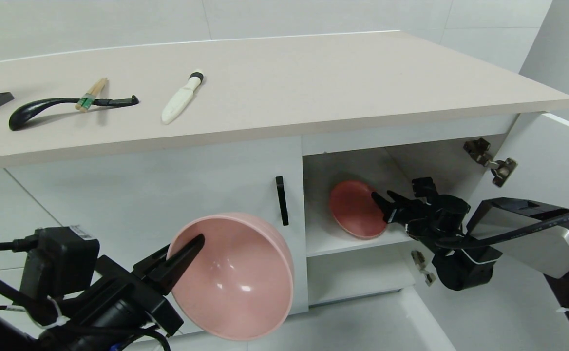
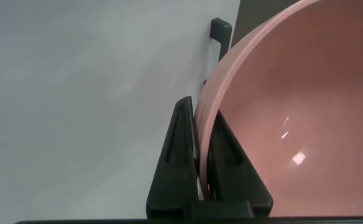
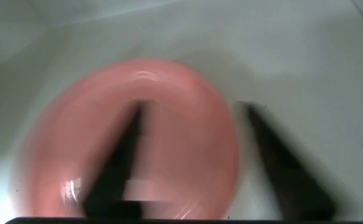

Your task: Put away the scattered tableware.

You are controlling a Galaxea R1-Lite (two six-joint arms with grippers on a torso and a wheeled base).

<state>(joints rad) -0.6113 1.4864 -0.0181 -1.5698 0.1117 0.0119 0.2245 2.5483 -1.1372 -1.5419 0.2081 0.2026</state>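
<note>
— Left gripper (image 1: 194, 243), item held?
— Pink bowl (image 1: 236, 278), one. Pinched by the rim, hanging tilted before the closed cabinet door (image 1: 143, 195), near its handle (image 1: 280, 200).
— Right gripper (image 1: 384, 202)?
— Fingers spread, inside the open compartment at the red plate (image 1: 355, 212) on the shelf (image 1: 323, 243). Contact cannot be told.
— Step in hand?
— Stowing, probably: plate shelved, bowl due next. Right arm should withdraw first, then the bowl goes in beside the plate.
— Outstanding?
— Countertop (image 1: 313, 83): ladle (image 1: 46, 107), chopsticks (image 1: 91, 94), white knife (image 1: 180, 100).
</note>
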